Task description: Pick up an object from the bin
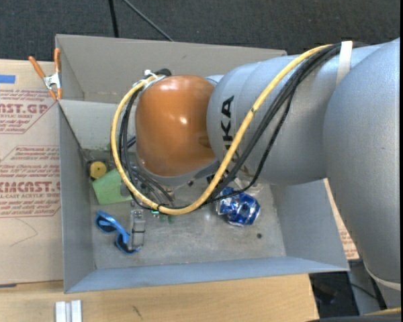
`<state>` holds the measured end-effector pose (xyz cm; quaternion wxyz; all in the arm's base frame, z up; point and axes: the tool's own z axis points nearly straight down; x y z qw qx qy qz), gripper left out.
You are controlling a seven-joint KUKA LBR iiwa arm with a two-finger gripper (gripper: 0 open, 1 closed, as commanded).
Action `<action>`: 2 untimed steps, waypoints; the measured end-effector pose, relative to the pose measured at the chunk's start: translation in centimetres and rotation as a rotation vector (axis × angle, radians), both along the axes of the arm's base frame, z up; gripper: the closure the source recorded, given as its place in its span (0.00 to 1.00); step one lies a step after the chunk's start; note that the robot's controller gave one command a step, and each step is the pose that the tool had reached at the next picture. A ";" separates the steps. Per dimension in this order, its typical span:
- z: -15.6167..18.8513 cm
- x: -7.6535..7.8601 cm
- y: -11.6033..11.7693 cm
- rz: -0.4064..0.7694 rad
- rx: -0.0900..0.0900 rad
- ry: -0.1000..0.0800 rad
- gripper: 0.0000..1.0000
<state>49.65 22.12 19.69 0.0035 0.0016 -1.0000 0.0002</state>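
The gripper point(138, 237) hangs low in the lower left of the bin point(77, 247), its tip down near the floor. Right against it lies a blue strap point(113, 224), a thin curled band. One loop of the band sits to the left of the gripper and the other end curls under the tip. From where I stand I cannot tell whether the gripper is open or closed, or whether it has any hold of the strap.

Up and left of the strap, a pale green block point(109, 188) rests near the left wall. A small yellow piece point(97, 170) lies just above the block, in the corner. Well apart, toward the right of the floor, is a crumpled blue and white wrapper point(238, 208).

The arm point(302, 119) comes in from the right. Its orange cover point(171, 123) and yellow and black cables point(124, 173) hang over the middle of the bin. The grey floor between the strap and the wrapper is bare, and so is the strip along the near wall. The strap itself lies close to the lower left corner, with little room beside it.
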 end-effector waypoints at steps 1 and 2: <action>-13.1 -0.6 -0.3 -0.011 0.000 -0.003 0.00; -12.7 -0.4 -0.2 -0.010 0.002 -0.007 1.00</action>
